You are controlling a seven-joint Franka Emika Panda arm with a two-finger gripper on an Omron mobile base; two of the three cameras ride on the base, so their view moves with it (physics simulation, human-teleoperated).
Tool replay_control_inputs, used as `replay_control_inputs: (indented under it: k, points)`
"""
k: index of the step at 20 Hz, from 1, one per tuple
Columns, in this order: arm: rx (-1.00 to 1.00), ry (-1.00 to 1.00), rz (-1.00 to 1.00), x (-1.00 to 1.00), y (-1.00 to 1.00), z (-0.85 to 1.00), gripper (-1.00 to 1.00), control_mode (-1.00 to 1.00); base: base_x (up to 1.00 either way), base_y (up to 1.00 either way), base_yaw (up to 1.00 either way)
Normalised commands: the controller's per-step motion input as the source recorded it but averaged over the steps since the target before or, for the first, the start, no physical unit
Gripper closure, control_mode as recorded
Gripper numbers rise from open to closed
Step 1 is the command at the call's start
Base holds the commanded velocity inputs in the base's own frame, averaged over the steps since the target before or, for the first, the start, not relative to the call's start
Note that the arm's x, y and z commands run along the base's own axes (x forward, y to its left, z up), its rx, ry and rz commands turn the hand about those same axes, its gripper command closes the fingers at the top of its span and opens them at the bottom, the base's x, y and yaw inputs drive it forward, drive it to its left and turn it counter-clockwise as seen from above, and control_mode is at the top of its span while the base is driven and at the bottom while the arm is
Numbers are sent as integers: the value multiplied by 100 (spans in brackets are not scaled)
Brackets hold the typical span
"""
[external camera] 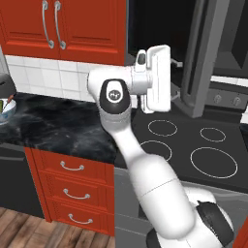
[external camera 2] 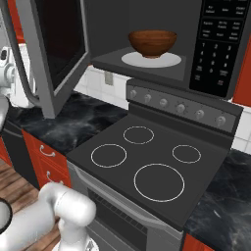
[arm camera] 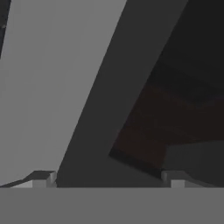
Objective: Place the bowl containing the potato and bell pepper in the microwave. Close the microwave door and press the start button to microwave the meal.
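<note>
The brown wooden bowl (external camera 2: 152,43) stands on the white turntable plate (external camera 2: 166,61) inside the open microwave (external camera 2: 147,19). Its rim hides the potato and bell pepper. The microwave door (external camera 2: 54,54) (external camera: 199,58) is swung out to the left, and its bar handle (external camera 2: 19,68) runs along the outer edge. My gripper (external camera: 175,77) (arm camera: 107,177) is open, close against the door's outer face. The grey frame (arm camera: 57,87) and dark glass (arm camera: 175,109) lie just beyond the spread fingertips (arm camera: 41,178), which hold nothing.
The keypad panel (external camera 2: 220,44) is on the microwave's right side. Below it is the black stove (external camera 2: 147,162) with its knob row (external camera 2: 181,105). A white bowl (external camera: 5,109) sits on the dark counter (external camera: 53,126) at the left, under the red cabinets (external camera: 63,26).
</note>
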Motion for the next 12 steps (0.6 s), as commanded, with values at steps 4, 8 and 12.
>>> replay_control_inputs:
  k: [4,8,12]
  points:
    - [18,0,13,24,-100,9,-100,-100,0,0,0]
    - [17,0,14,46,-100,5,-100,-100,0,0,0]
    - [15,-3,16,77,-94,-1,-100,-100,0,0,0]
